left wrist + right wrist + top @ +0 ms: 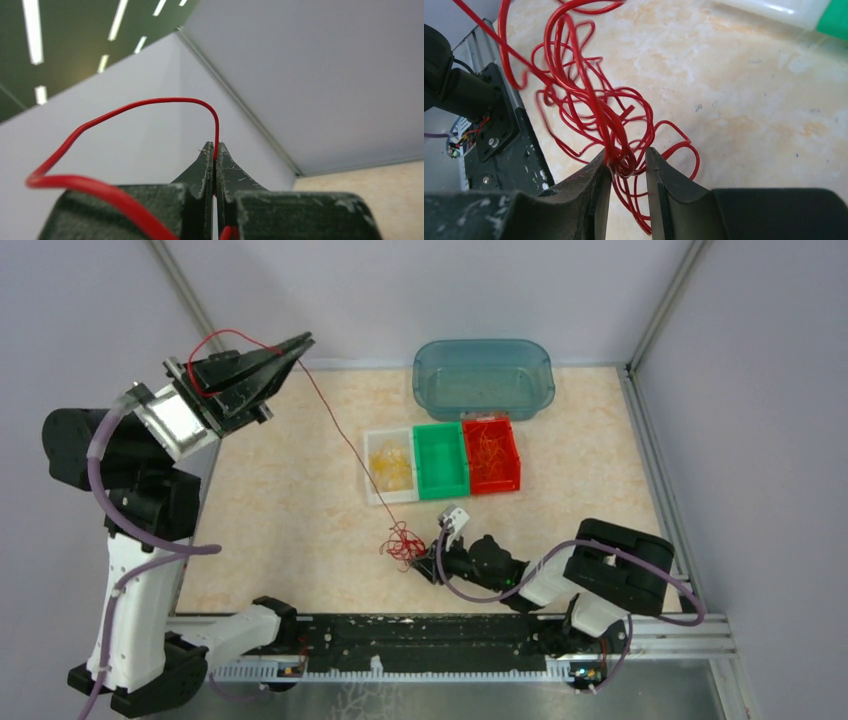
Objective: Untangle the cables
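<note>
A clump of red cables lies on the table near the front; in the right wrist view it is a tangle of thin loops. My right gripper is low beside it, and its jaws are part open around a knot of the clump. One red strand runs taut from the clump up to my left gripper, raised high at the back left. The left jaws are shut on that strand, whose free end loops back over the gripper.
Three small bins stand mid-table: white with yellow wires, green, red with orange wires. A teal tub sits behind them. Grey walls enclose the table; the arm rail runs along the front.
</note>
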Robot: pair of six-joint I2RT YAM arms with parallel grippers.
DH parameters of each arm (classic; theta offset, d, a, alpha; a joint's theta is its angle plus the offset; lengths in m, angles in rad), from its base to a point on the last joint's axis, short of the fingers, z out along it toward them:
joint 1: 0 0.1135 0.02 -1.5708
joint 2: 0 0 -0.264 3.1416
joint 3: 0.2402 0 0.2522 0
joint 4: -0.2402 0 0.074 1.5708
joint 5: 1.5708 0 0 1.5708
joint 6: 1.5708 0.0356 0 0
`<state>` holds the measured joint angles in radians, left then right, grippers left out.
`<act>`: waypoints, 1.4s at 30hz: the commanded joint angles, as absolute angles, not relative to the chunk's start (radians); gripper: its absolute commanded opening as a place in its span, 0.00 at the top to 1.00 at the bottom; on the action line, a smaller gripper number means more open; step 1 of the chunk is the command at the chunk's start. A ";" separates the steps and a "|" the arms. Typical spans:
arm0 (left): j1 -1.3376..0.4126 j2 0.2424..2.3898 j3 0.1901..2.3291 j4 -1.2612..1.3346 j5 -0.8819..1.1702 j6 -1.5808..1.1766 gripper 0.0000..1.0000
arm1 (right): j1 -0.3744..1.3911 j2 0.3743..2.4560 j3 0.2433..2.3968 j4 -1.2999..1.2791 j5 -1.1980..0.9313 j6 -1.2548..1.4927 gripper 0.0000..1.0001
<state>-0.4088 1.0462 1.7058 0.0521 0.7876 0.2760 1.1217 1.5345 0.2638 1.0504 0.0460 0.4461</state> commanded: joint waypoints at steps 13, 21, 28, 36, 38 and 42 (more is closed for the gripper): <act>-0.412 1.177 2.021 0.457 0.348 0.826 1.00 | 1.161 1.402 0.112 1.051 0.211 0.546 0.69; -0.412 1.262 2.200 0.441 0.293 0.852 1.00 | 1.164 1.181 0.044 0.908 0.291 0.612 0.50; -0.412 1.203 2.100 0.233 0.425 0.596 1.00 | 1.173 0.874 0.094 0.722 0.211 0.481 0.17; -0.411 1.175 2.008 0.122 0.612 0.368 1.00 | 1.173 0.723 0.268 0.557 0.074 0.288 0.11; -0.412 1.171 1.992 0.120 0.621 0.349 1.00 | 1.172 0.791 0.332 0.609 0.030 0.248 0.12; -0.411 1.154 1.955 0.118 0.636 0.342 1.00 | 1.172 1.066 0.494 0.741 -0.071 0.210 0.15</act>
<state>-0.4091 1.1755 1.9785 0.1341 0.5911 0.4030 1.1633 0.8631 0.3363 0.6029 0.0605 0.2958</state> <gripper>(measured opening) 0.012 0.867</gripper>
